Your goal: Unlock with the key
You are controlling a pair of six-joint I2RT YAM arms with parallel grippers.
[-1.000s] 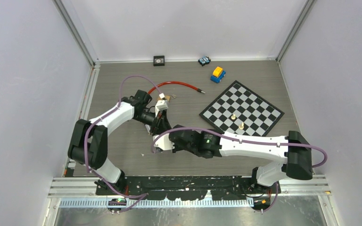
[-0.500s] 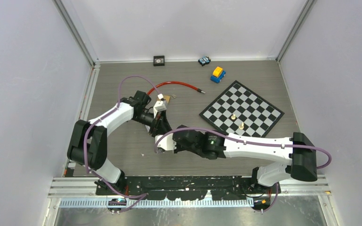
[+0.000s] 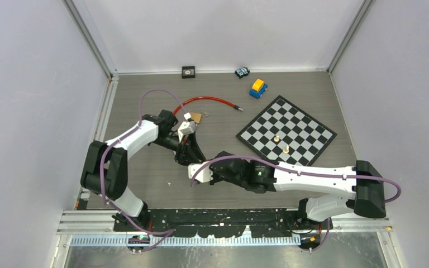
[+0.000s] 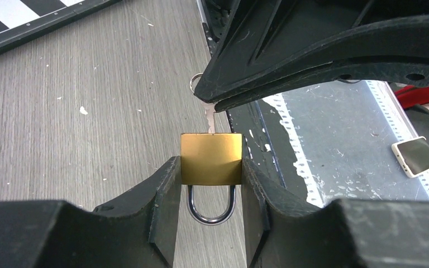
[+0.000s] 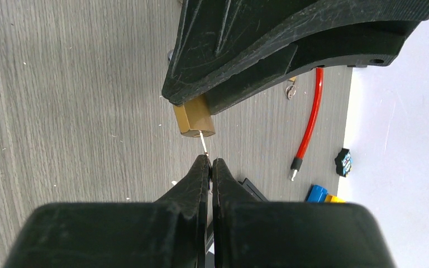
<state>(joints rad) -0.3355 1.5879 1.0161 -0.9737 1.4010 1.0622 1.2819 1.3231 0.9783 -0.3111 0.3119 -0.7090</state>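
With left gripper [image 4: 210, 167], grasping brass padlock [image 4: 211, 158] by its two sides, shackle [image 4: 211, 207] pointing back toward wrist (keyhole end facing away). Padlock position: over wooden table [image 3: 145, 178], left of chessboard [image 3: 286, 129]. With right gripper [image 5: 210, 163], pinching key [image 5: 203, 142] between fully closed fingertips, thin blade meeting keyhole end of padlock. Cannot tell how deep blade sits inside. Also left of chessboard, further back: red cable [image 3: 206, 101]. Behind chessboard: yellow-blue toy car [image 3: 258, 87].

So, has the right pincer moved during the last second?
Yes: the right pincer went slightly rightward and toward the near edge, judged against the chessboard.
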